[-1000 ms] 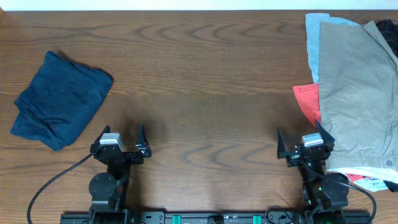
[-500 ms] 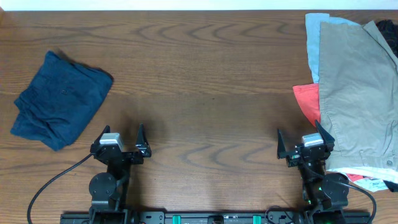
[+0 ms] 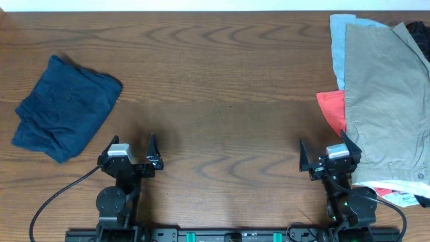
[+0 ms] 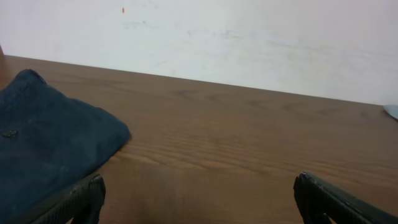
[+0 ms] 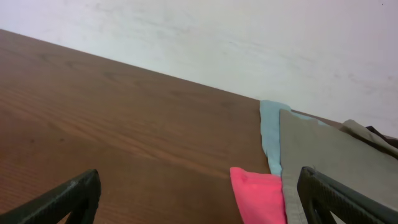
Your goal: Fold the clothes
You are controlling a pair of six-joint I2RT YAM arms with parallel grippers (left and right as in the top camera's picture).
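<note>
Large khaki shorts (image 3: 390, 101) lie flat at the right edge on top of a pile: a light-blue piece (image 3: 338, 40), a red piece (image 3: 331, 107) and a black piece (image 3: 420, 30). A folded navy garment (image 3: 64, 107) lies at the left. My left gripper (image 3: 127, 156) is open and empty near the front edge, right of the navy garment (image 4: 43, 143). My right gripper (image 3: 327, 156) is open and empty just left of the pile; the red piece (image 5: 258, 196), the light-blue piece (image 5: 270, 134) and the khaki shorts (image 5: 336, 162) lie ahead of it.
The wooden table (image 3: 222, 87) stretches between the navy garment and the pile. A white wall (image 4: 217, 37) stands behind the far edge. A printed white and red piece (image 3: 400, 197) pokes out under the shorts at the front right.
</note>
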